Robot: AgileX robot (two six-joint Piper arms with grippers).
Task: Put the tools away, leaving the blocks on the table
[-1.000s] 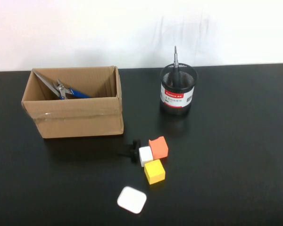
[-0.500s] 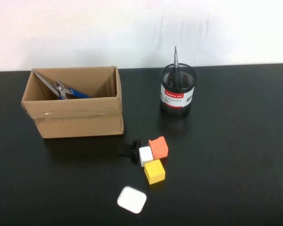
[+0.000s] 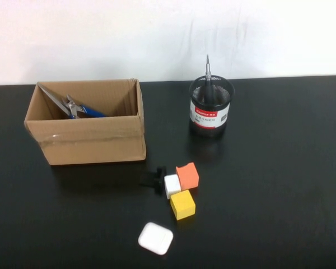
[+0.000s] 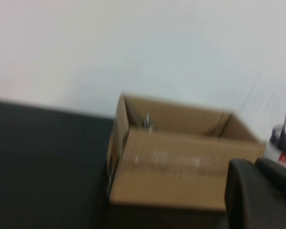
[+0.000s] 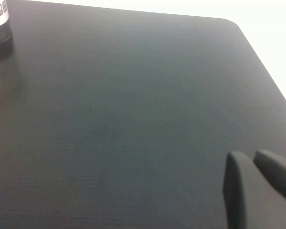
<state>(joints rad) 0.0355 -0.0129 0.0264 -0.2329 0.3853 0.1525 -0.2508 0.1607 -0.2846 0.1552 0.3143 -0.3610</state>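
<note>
Nothing shifts since a second ago: scissors and blue-handled pliers [image 3: 85,110] lie in the brown cardboard box [image 3: 87,140], the black-handled screwdriver [image 3: 208,78] stands in the black mesh cup [image 3: 210,115], cubes on the black tabletop [image 3: 280,168], so I judge tidying done, left end effector [image 4: 257,191] and right end effector [image 5: 257,186] both closed, empty, pulled back off the high view

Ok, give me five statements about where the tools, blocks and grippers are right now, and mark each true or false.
1. The scissors and the blue-handled pliers lie inside the cardboard box. True.
2. The screwdriver lies flat on the table. False: it stands upright in the black mesh cup.
3. The orange block, white block and yellow block sit clustered on the table. True.
4. The left gripper holds the white case. False: it is shut on nothing, near the box.
5. The right gripper is wide open above the blocks. False: it is shut, over bare table.
</note>
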